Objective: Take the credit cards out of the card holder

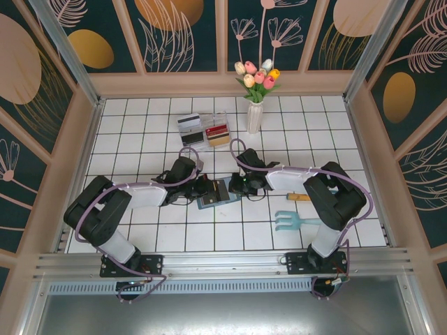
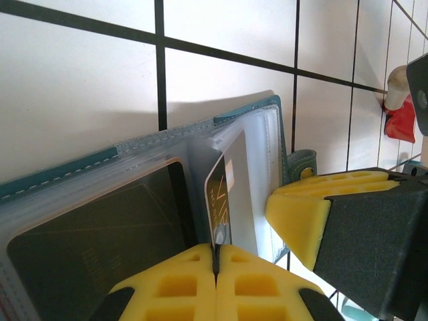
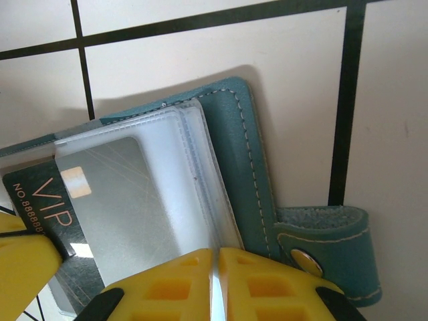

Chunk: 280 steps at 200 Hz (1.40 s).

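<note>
Two grips: left claw (image 2: 216,257), pinching the credit card (image 2: 218,194), should pull straight out while right claw (image 3: 215,267), once clamped on the card holder (image 3: 235,154), anchors it.

Your left arm (image 1: 143,195), right arm (image 1: 290,180): black joint housings, white link covers. Lavender cables (image 1: 184,151) loop along both. Black base plates (image 1: 133,265), screw-fixed. Your left gripper (image 2: 216,253), right gripper (image 3: 214,257): black bodies, yellow fingers (image 2: 167,287) moulded with square pockets.
</note>
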{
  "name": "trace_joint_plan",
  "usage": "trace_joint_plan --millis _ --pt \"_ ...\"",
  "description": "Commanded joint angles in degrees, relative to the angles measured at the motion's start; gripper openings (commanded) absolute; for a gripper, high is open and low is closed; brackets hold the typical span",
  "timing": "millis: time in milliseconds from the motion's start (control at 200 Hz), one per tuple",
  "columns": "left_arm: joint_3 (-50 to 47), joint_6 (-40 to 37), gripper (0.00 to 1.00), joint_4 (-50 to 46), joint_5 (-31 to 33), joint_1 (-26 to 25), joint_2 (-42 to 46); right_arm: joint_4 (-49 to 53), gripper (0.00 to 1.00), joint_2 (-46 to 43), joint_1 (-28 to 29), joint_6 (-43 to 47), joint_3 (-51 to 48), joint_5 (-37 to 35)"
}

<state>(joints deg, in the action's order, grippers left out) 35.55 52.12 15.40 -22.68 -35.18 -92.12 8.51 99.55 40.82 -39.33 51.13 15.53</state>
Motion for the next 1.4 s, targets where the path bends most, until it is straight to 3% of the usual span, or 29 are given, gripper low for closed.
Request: trace_joint_plan --millis 0,540,821,931,1151,1396 --pt "-0.73 -1.01 0.00 -0.55 0.24 0.45 1.19 3.14 0.14 3.09 -0.22 0.59 -0.88 -2.70" --pt "-0.54 -7.54 0.00 -13.47 6.39 1.95 9.95 1.13 0.14 1.11 -0.11 1.80 -0.10 -2.43" --pt "2.69 -10.30 0.00 -22.40 13.02 3.14 16.74 -1.14 0.15 -5.11 -0.09 2.48 0.01 -1.86" --pt "3.80 -10.17 0.00 -23.31 14.10 3.87 20.00 -2.27 0.25 -9.91 -0.21 1.79 -0.20 -2.69" --pt "7.32 -10.12 0.00 -19.66 6.70 8.25 24.85 -4.35 0.48 -16.67 -2.69 0.94 1.07 0.84" --pt "10.33 -5.94 0.00 -11.37 -2.33 9.74 24.62 -19.52 0.66 -19.10 -6.36 -5.14 -2.53 14.37"
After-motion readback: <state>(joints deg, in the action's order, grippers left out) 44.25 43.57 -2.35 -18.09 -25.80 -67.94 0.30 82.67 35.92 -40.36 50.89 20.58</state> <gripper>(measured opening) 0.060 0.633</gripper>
